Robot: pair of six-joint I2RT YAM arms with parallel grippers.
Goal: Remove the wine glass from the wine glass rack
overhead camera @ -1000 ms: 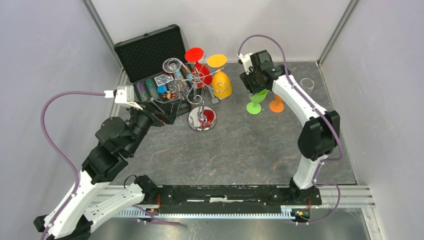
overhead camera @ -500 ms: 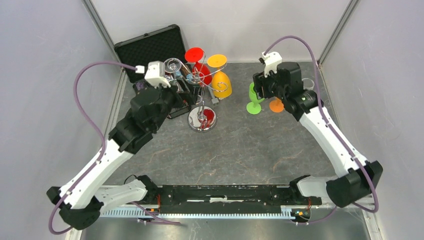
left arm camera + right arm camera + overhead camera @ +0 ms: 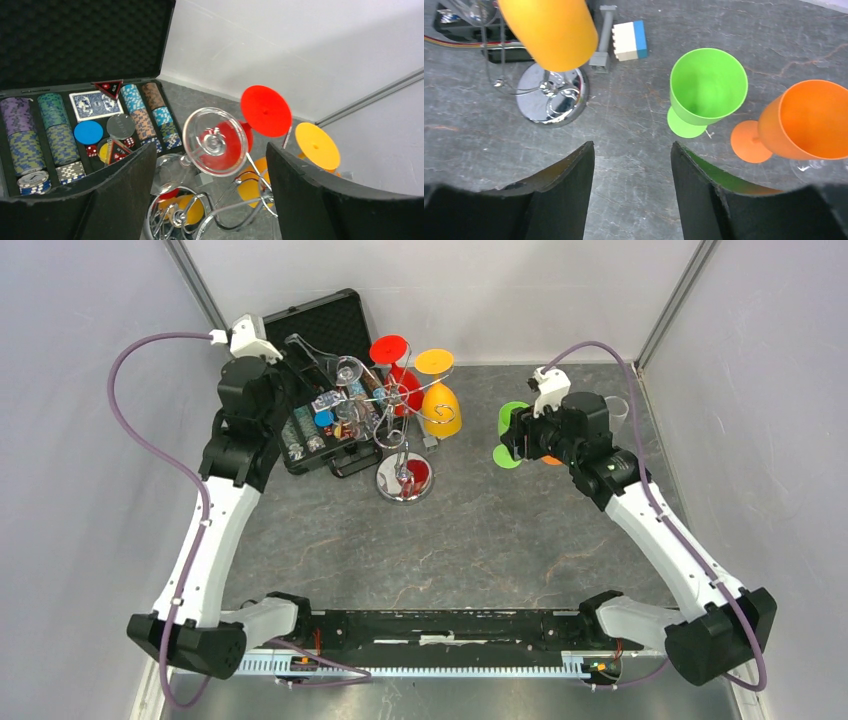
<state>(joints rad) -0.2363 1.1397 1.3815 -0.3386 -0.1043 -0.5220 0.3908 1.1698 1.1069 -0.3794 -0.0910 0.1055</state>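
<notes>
The silver wire wine glass rack (image 3: 398,430) stands on its round mirror base (image 3: 404,481) at the back middle. A clear wine glass (image 3: 346,370), a red one (image 3: 390,350) and a yellow one (image 3: 443,405) hang upside down from its hooks. My left gripper (image 3: 310,358) is open and empty, raised at the rack's left. In the left wrist view the clear glass's foot (image 3: 216,141) lies beyond the left gripper (image 3: 211,146). My right gripper (image 3: 520,435) is open and empty over a green glass (image 3: 706,85) that stands upright on the table.
An open black case of coloured chips (image 3: 300,350) lies behind and to the left of the rack. An orange glass (image 3: 814,120) stands beside the green one, a clear cup (image 3: 615,406) behind them. A white and blue block (image 3: 630,40) lies near the rack base (image 3: 551,100).
My left arm has swung back to the rack's left, facing the clear glass. My right gripper has let go of the green glass and drawn back from it.
</notes>
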